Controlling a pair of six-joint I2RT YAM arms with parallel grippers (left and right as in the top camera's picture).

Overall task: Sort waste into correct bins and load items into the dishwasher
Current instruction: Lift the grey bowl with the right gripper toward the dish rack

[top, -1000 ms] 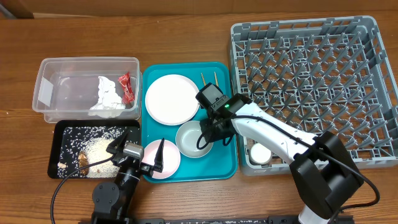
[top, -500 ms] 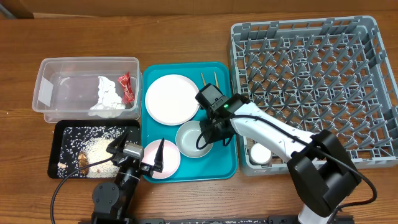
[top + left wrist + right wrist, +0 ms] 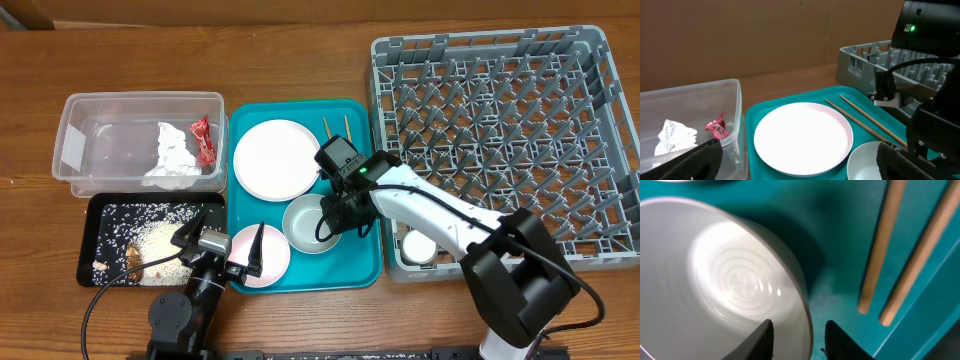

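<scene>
Right wrist: right jaws open, straddling bowl (image 3: 730, 280) rim. Seat deeper, clamp squarely, lift clear of chopsticks (image 3: 884, 235). Left jaws open near worktop's front edge.

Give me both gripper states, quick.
Left gripper: open, empty.
Right gripper: open, astride the bowl rim, not clamped.

Glossy bowl (image 3: 730, 285), wood chopsticks (image 3: 881, 245), clr plastic tub (image 3: 110, 135), matt gry plastic rack (image 3: 480, 45).
</scene>
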